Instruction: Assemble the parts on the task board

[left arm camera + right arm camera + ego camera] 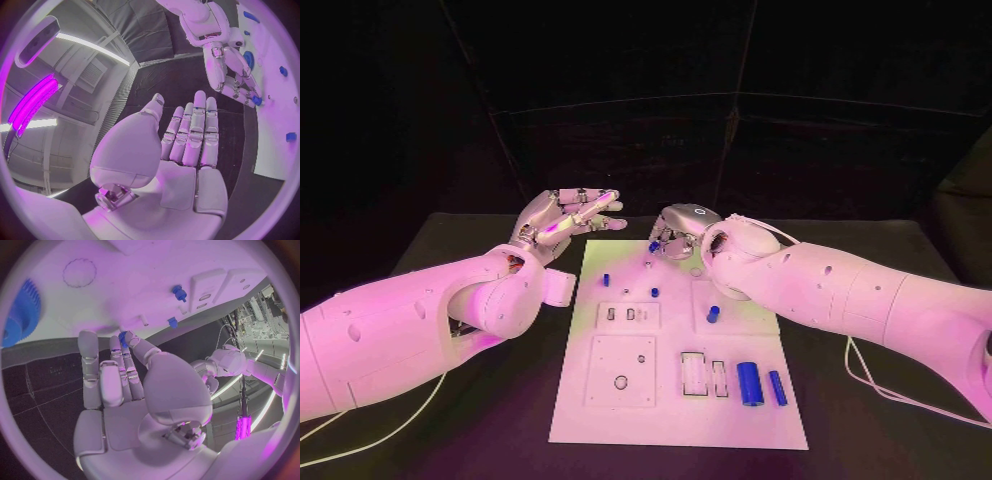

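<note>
Black surface carries the task board (678,425). Left hand (563,222) spread, empty; right hand (681,232) pinches a small part (653,246), seemingly light, rigid, slippery, at 12 o'clock.

Pink-lit foreground, dark backdrop, fisheye bending in wrist views.

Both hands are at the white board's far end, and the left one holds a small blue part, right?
No: the left hand is empty, as the left wrist view shows; the right hand pinches the small blue part. The rest is right.
</note>
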Available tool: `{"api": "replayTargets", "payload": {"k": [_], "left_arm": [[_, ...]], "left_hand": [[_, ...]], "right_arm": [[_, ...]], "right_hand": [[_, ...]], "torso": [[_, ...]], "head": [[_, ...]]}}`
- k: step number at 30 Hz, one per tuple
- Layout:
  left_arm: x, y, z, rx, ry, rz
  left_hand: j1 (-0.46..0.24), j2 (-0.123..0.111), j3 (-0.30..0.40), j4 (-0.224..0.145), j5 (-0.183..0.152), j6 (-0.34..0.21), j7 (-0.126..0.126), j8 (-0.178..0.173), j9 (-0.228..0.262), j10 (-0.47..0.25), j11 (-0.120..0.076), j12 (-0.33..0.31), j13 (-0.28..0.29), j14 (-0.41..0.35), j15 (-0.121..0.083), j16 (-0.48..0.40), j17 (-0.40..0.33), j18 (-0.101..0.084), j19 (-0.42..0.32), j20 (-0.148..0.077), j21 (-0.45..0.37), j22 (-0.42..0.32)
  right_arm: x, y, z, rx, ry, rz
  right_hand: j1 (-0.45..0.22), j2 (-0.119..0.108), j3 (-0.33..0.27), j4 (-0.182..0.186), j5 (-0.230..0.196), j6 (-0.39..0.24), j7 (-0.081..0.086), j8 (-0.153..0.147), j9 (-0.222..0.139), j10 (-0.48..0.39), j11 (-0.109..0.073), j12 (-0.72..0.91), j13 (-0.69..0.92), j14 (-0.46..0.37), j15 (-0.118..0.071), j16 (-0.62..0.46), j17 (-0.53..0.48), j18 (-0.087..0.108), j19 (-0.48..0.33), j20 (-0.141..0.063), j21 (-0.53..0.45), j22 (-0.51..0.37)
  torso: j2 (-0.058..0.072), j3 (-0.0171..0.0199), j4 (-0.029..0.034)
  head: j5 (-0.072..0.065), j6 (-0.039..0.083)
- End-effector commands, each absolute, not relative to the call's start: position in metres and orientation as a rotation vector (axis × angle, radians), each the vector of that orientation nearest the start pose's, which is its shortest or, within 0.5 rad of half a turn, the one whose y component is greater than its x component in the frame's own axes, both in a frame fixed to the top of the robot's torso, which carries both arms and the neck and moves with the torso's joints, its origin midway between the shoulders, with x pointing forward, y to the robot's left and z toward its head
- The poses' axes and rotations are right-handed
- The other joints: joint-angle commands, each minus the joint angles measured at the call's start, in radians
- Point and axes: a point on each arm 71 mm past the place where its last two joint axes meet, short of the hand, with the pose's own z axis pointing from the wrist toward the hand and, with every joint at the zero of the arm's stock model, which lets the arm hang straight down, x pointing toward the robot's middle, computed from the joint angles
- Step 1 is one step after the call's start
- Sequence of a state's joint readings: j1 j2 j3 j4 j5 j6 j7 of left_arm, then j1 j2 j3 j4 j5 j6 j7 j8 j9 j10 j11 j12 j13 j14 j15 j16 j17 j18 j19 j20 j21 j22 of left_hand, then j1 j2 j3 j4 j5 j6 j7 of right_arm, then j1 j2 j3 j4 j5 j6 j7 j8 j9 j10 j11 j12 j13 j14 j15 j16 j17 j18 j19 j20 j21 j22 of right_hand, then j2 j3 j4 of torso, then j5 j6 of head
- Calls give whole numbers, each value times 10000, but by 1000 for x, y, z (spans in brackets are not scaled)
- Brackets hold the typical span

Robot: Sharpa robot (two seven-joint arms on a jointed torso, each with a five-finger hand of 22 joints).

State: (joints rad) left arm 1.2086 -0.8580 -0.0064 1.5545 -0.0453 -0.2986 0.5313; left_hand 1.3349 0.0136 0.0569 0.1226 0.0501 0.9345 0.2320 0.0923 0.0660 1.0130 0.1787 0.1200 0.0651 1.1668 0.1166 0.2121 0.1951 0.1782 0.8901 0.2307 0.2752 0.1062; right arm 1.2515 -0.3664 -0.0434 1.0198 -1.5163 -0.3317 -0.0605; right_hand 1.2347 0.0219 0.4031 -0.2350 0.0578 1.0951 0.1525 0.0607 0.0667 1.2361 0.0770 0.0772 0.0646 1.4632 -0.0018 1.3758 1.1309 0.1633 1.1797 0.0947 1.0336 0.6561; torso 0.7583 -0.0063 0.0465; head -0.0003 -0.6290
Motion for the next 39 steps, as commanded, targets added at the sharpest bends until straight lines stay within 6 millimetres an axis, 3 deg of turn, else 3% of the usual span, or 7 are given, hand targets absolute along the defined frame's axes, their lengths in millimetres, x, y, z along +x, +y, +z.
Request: {"api": "replayTargets", "payload": {"k": [1, 14, 23, 28, 31, 35, 39], "left_arm": [[488, 206, -147, -9518, 12711, -16782], [489, 207, -147, -9537, 12741, -16756], [489, 209, -147, -9558, 12750, -16708], [489, 212, -147, -9577, 12734, -16645], [489, 213, -147, -9575, 12734, -16648], [489, 214, -147, -9579, 12737, -16639], [490, 214, -148, -9585, 12760, -16650]], "left_hand": [[-27, 62, -3, -65, 27, -1, 55, -50, -8, -62, -15, -44, -14, -27, 12, -66, 9, 55, 47, 21, -28, -9], [-26, 62, -6, -72, 27, -2, 57, -55, -7, -65, -13, -52, -13, -30, 14, -76, 12, 55, 44, 23, -32, -14], [-24, 64, -6, -75, 28, -4, 58, -58, -7, -68, -11, -55, -13, -31, 16, -80, 13, 55, 43, 24, -34, -16], [-20, 70, -3, -81, 29, -6, 58, -63, -7, -72, -10, -61, -13, -34, 18, -88, 15, 56, 42, 26, -37, -19], [-6, 82, 5, -95, 30, -2, 50, -66, -5, -66, -13, -65, -10, -36, 18, -99, 20, 57, 40, 28, -42, -24], [15, 96, 16, -115, 30, 4, 38, -70, -3, -55, -20, -67, -7, -43, 17, -115, 24, 58, 43, 30, -45, -30], [32, 104, 24, -133, 29, 8, 31, -74, -1, -50, -23, -72, -6, -52, 17, -132, 27, 61, 51, 30, -45, -33]], "right_arm": [[565, -87, -178, -2546, 15670, 6015], [567, -88, -178, -2534, 15681, 5893], [559, -100, -173, -2417, 15308, 6097], [552, -128, -162, -1728, 15352, 6160], [549, -151, -157, -803, 15826, 5981], [544, -178, -155, 138, 16455, 5559], [541, -198, -157, 610, 16993, 5118]], "right_hand": [[-68, -69, 39, 77, 1, -52, 41, 35, -1, -127, 51, -88, -16, 373, -17, 57, -11, 16, 14, 25, 67, -3], [-260, -887, -232, 372, 2, -1435, 387, -12, -44, -1829, 479, -125, -23, 220, 339, -116, -534, 90, -382, 346, -163, -453], [-117, -890, -581, 589, 253, -1431, 361, 77, 16, -1679, 429, 221, 35, 247, 315, -17, -417, 98, -337, 359, -81, -395], [-90, -870, -662, 734, 414, -1283, 281, 92, 25, -976, 282, 659, 120, 312, 213, 139, -148, 80, -240, 289, 55, -245], [-129, -886, -758, 880, 391, -930, 39, 239, 77, 538, -89, 1514, 499, 442, -42, 433, 478, 31, -16, 115, 327, 141], [-220, -1246, -1137, 1077, 431, -944, -189, 176, 33, 1540, -362, 2420, 1198, 536, -310, 704, 1042, -63, 259, -180, 619, 545], [-200, -1505, -2101, 1771, 890, -1238, -265, 182, 32, 1635, -410, 6150, 5056, 611, -386, 961, 1584, -199, 555, -255, 938, 1037]], "torso": [[5, -1, -5], [8, -7, -13], [4, 0, -28], [-21, 6, -143], [-32, 27, -211], [-44, 58, -297], [-42, 66, -307]], "head": [[8, -5], [24, 3], [28, 31], [71, 90], [78, 111], [47, 116], [-38, 116]]}}
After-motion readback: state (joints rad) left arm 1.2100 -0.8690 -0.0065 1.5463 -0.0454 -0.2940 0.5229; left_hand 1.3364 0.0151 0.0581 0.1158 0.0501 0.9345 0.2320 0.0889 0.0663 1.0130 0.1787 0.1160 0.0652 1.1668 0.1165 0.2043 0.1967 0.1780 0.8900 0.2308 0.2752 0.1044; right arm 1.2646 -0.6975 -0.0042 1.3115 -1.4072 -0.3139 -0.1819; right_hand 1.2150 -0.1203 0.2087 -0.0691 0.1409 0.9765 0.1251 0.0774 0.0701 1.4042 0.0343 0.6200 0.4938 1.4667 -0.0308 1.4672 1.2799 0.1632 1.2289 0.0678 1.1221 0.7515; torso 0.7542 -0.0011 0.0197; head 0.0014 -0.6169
